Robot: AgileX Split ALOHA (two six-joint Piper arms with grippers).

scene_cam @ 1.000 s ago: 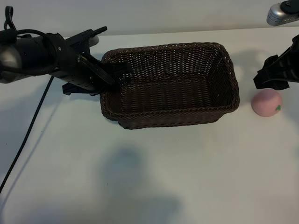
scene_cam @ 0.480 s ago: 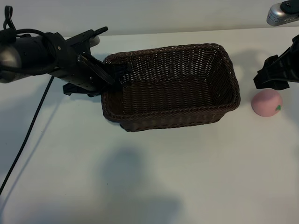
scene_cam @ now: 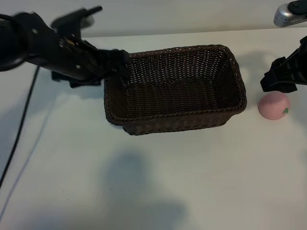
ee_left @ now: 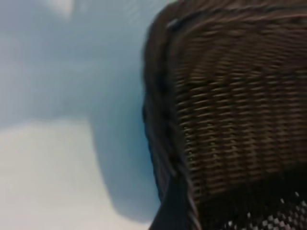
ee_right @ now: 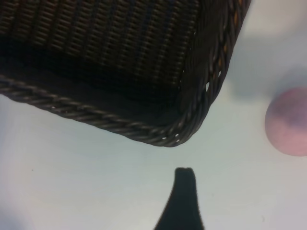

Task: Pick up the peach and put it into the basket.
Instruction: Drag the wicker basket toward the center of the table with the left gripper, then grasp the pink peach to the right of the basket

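The dark-brown woven basket (scene_cam: 178,116) stands in the middle of the white table. My left gripper (scene_cam: 120,64) hovers at its back-left corner, open, with the braided rim close beside one finger (ee_left: 172,211) and nothing held. The right half of the left wrist view is filled by the basket's wall (ee_left: 230,96). The pale-pink peach (scene_cam: 274,105) lies on the table just right of the basket, outside it. My right gripper (scene_cam: 279,80) hangs open just behind the peach, holding nothing. In the right wrist view one finger (ee_right: 184,201) shows, with the basket's corner (ee_right: 192,124) and the peach (ee_right: 290,122) beyond it.
A silver device (scene_cam: 290,14) sits at the back right corner. A black cable (scene_cam: 19,129) trails down the left side of the table (scene_cam: 216,182), whose near half lies bare with a soft shadow.
My left gripper has let go of the basket's left rim and lifted back. The basket slid slightly right and now rests still. Right arm and peach have not moved.
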